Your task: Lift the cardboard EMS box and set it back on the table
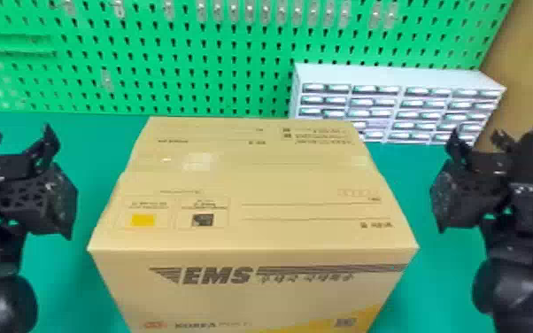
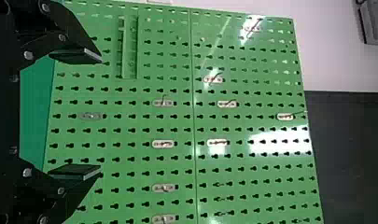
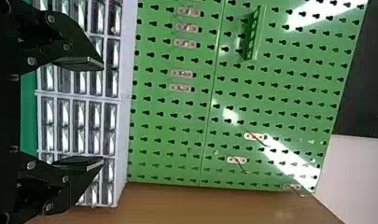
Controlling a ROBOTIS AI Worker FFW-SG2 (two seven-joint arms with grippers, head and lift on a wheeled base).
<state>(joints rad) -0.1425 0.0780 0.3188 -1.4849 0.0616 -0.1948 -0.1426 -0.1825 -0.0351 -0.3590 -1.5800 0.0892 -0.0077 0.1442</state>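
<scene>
And here's your cardboard EMS box (image 1: 252,181), one of it, between the left fingers and the right fingers, touching neither! It's tan, upright, top closed, with a glossy streak across the middle of that top. Toward you on the top, two outlined panels: one holds a yellow square, the other a dark one. The front face carries bold dark lettering with stripes, and a yellow patch low toward the right fingers' side.

You have two grippers, two fingers apiece. Your left gripper (image 1: 18,133) has its pair spread, released, nothing between them; your right gripper (image 1: 476,134), same story, wide and empty. One tabletop (image 1: 93,141), teal, lies under the box. Beyond the right fingers stands one pale drawer cabinet (image 1: 403,77), and beyond both pairs of fingers, the green pegboard (image 1: 146,35).
</scene>
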